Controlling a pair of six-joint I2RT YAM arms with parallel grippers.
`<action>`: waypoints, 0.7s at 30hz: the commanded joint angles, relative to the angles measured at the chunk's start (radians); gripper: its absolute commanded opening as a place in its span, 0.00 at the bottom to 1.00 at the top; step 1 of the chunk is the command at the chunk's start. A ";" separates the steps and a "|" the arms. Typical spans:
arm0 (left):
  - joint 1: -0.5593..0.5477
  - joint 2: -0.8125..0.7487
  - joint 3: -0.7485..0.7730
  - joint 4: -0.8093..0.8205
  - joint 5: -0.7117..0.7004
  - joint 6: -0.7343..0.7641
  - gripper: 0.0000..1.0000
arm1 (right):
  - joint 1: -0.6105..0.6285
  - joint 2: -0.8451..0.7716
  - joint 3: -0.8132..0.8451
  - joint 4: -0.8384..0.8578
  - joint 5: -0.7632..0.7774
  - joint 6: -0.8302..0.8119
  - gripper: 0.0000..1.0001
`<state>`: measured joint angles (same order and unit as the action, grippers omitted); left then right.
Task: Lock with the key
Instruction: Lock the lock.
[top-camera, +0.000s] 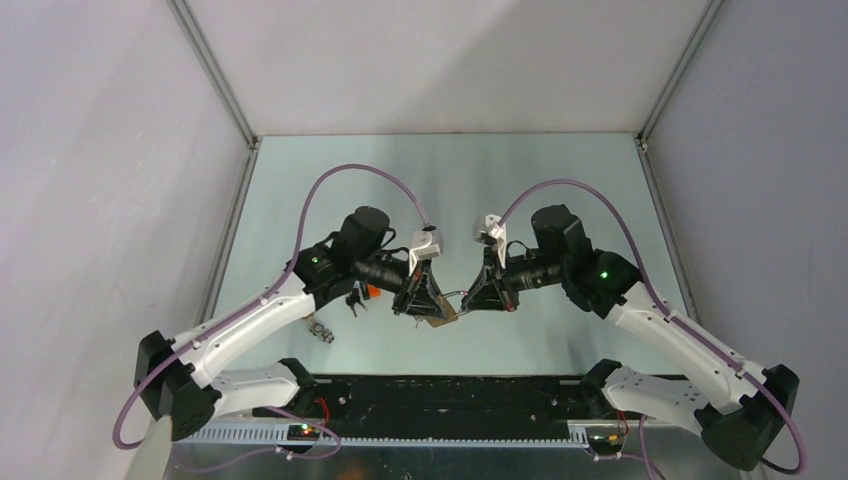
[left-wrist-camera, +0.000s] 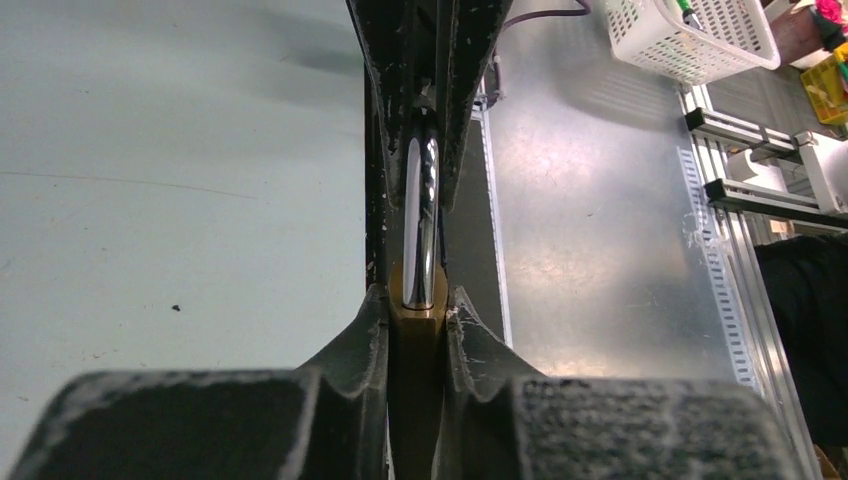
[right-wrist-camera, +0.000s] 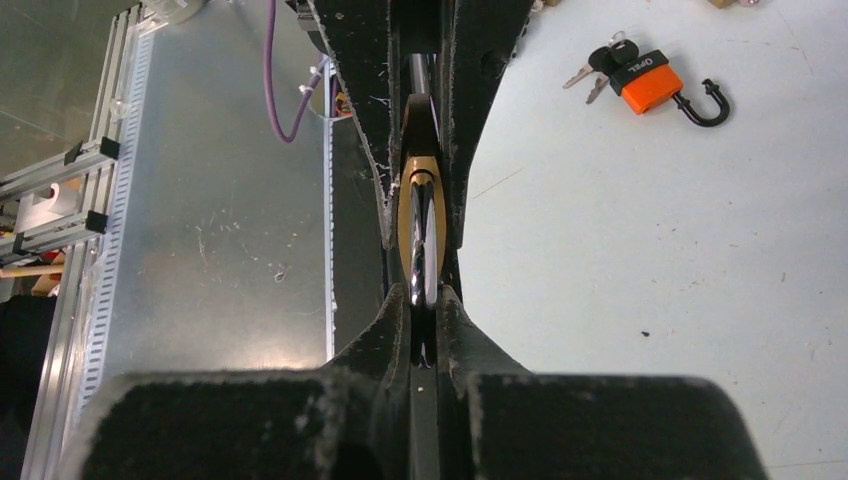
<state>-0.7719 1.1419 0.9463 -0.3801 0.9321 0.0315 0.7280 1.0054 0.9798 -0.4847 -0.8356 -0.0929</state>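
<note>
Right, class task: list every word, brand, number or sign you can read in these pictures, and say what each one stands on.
"OPEL": white letters on the black band of the orange padlock; small and slanted, so this reading is unsure.
Brass padlock: no marking can be read on it.
Nothing else shows legible text.

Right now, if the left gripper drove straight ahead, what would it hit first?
The right gripper, facing head-on and shut on the far end of the same brass padlock. The gap between them is unclear.
</note>
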 joint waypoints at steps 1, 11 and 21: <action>0.003 -0.057 0.028 0.015 -0.085 0.019 0.00 | 0.003 -0.018 0.079 0.154 -0.046 0.085 0.04; 0.004 -0.221 0.088 0.138 -0.548 -0.158 0.00 | -0.013 -0.102 -0.040 0.423 0.205 0.270 0.90; 0.003 -0.338 -0.033 0.599 -0.835 -0.495 0.00 | 0.161 -0.045 -0.212 0.899 0.588 0.475 0.86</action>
<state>-0.7712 0.8486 0.9134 -0.1040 0.2543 -0.2909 0.7990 0.9051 0.8074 0.1566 -0.4614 0.2951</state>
